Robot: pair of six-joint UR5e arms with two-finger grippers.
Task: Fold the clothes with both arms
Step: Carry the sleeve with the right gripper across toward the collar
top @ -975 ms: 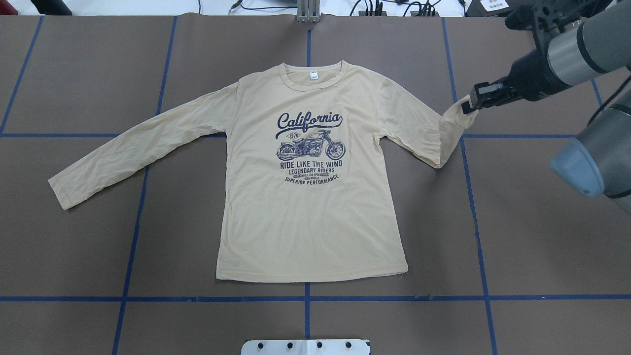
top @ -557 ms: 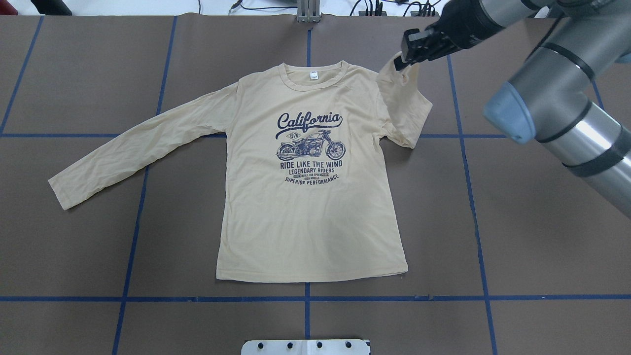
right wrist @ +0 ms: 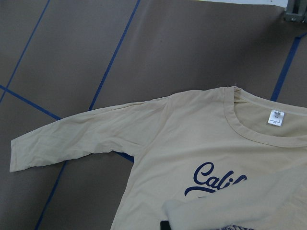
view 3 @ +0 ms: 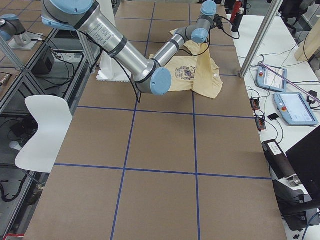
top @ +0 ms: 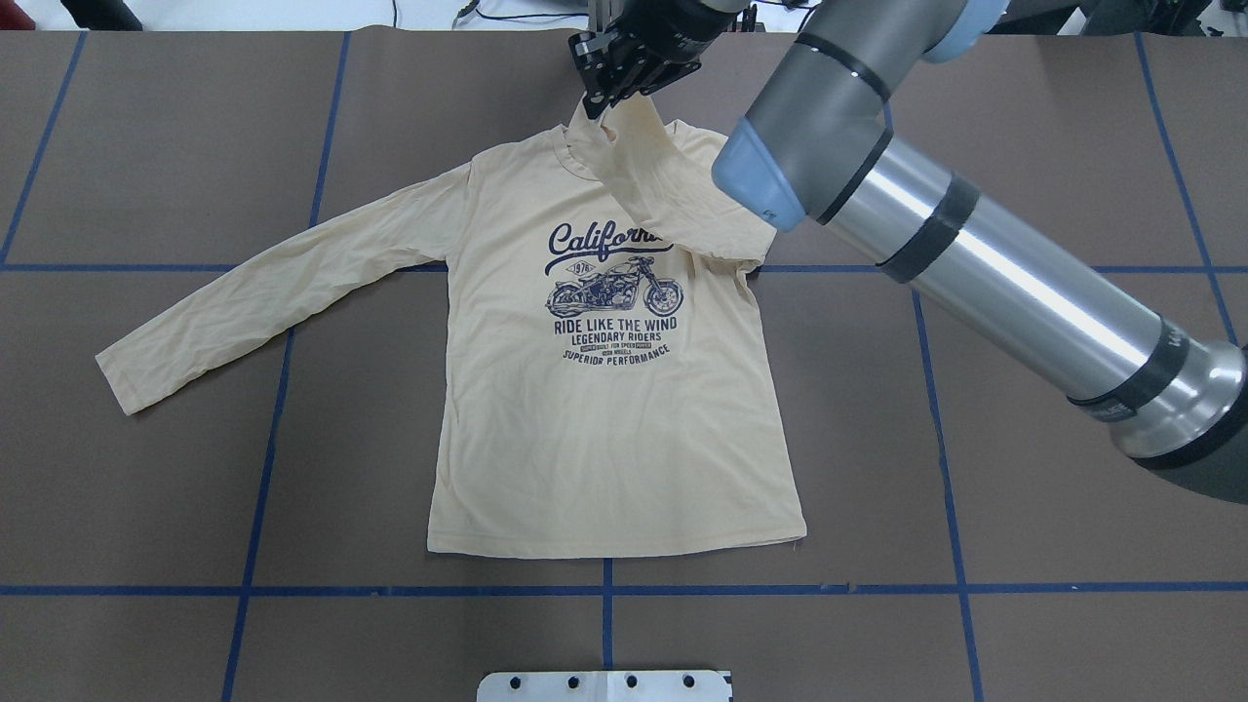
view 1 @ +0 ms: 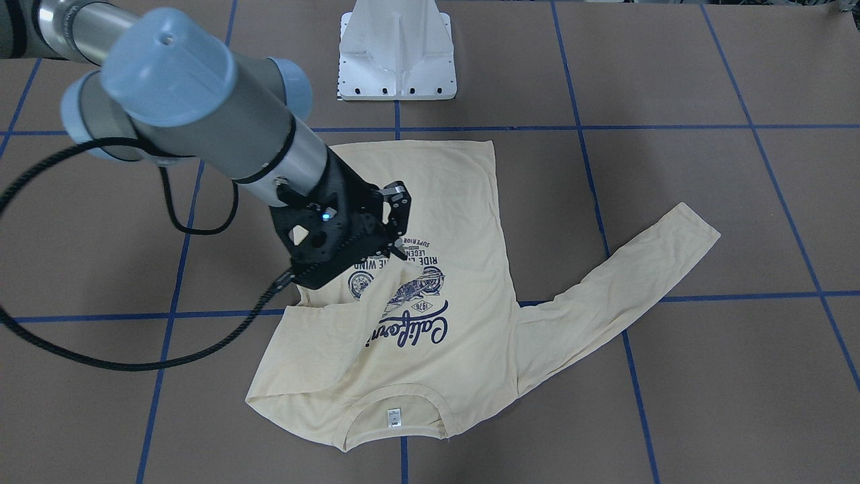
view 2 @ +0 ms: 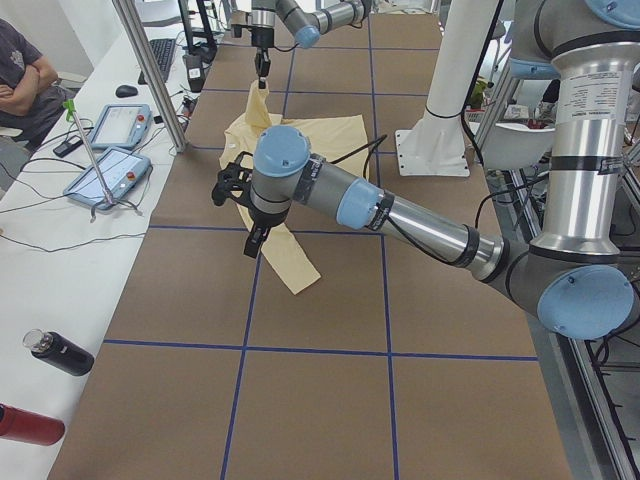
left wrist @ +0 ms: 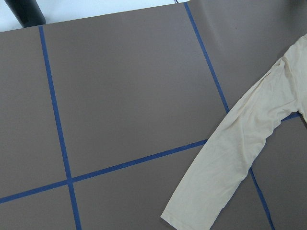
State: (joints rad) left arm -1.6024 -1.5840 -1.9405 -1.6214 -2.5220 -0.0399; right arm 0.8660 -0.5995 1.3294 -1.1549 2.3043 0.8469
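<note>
Now the shirt (top: 614, 439) lies face up and flat in the middle of the table (top: 1024, 487), collar away from the robot and hem toward it, with its body just where it was a second ago. What has changed is the lifted sleeve (top: 648, 185): a second ago its cuff was held out over bare table beyond the shirt's right side, and it has since been swept inward, so that it now hangs above the collar and drapes slantwise over the upper chest, hiding the end of the word "California" in the print (top: 609, 292). The right gripper (top: 597, 102) has its fingers pinched tight on that cuff, clear of the table. By the look of it, the first sleeve fold is about halfway done; the cuff has yet to be lowered and let go. The flat sleeve (top: 263, 292) stretches out untouched on the other side. The left gripper (view 2: 252, 240) hovers above that sleeve's end, and its fingers are wide apart. The count: one shirt, two sleeves, the right arm (top: 975, 263) and left arm (view 2: 400, 215), two grippers, one of them holding cloth
</note>
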